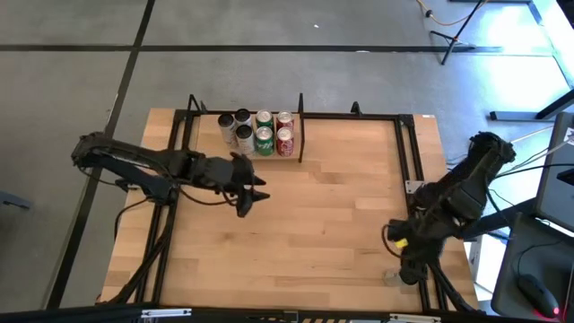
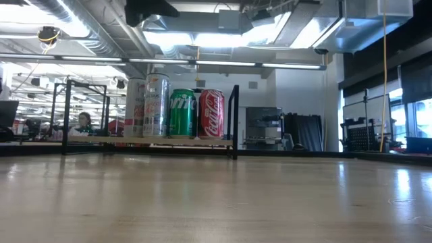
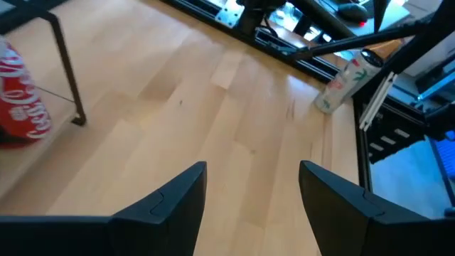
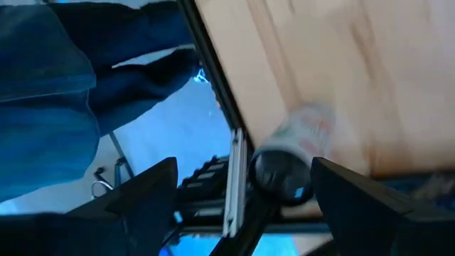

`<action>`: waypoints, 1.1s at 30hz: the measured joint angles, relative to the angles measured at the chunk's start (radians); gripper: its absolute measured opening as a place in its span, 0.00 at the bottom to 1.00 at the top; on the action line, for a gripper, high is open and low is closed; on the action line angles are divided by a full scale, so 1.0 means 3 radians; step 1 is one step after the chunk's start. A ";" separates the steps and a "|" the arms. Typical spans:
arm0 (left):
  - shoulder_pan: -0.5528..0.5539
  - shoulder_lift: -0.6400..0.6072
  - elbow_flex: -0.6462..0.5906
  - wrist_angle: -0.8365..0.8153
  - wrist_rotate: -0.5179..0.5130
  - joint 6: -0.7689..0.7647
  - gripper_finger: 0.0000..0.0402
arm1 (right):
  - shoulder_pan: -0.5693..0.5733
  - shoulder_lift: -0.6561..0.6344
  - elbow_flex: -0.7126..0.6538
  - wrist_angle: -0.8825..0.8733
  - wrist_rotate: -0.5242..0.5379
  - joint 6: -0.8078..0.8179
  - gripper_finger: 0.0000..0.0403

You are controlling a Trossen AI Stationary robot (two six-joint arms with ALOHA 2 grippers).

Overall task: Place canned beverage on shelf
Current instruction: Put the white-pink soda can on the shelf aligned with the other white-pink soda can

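A white canned beverage (image 4: 295, 153) stands upright by the table's near right corner (image 1: 392, 278), also seen in the left wrist view (image 3: 345, 82). My right gripper (image 4: 245, 192) hovers open above it at that corner (image 1: 408, 260), touching nothing. The shelf (image 1: 244, 115), a light plank in black rods, stands at the far edge, left of centre. Several cans stand upright on it, among them a green one (image 2: 181, 113) and a red one (image 2: 211, 113). My left gripper (image 1: 251, 193) hangs open in front of the shelf with nothing between its fingers (image 3: 252, 206).
A black metal frame (image 1: 408, 148) runs along the table's far and right edges. Bare tabletop (image 1: 332, 224) lies between the two arms. A person in blue trousers (image 4: 64, 92) stands beyond the table's near right corner.
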 joint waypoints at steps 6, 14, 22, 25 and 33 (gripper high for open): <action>-0.0048 0.0049 -0.0003 0.0054 -0.0003 -0.0007 0.52 | 0.0492 0.0159 0.0000 -0.0061 0.0160 0.0590 0.77; -0.0047 0.0050 -0.0003 0.0059 -0.0054 -0.0004 0.52 | 0.0788 0.0395 -0.0001 -0.0157 0.0423 0.0695 0.77; -0.0046 0.0050 -0.0003 0.0059 -0.0142 -0.0004 0.52 | 0.0852 0.0405 -0.0001 -0.0314 0.0781 0.0599 0.77; -0.0046 0.0050 -0.0003 0.0058 -0.0142 -0.0004 0.52 | 0.0901 0.0412 -0.0001 -0.0316 0.0958 0.0509 0.77; -0.0046 0.0050 -0.0003 0.0056 -0.0142 -0.0003 0.53 | 0.1134 0.0491 -0.0001 -0.0349 0.1159 0.0493 0.77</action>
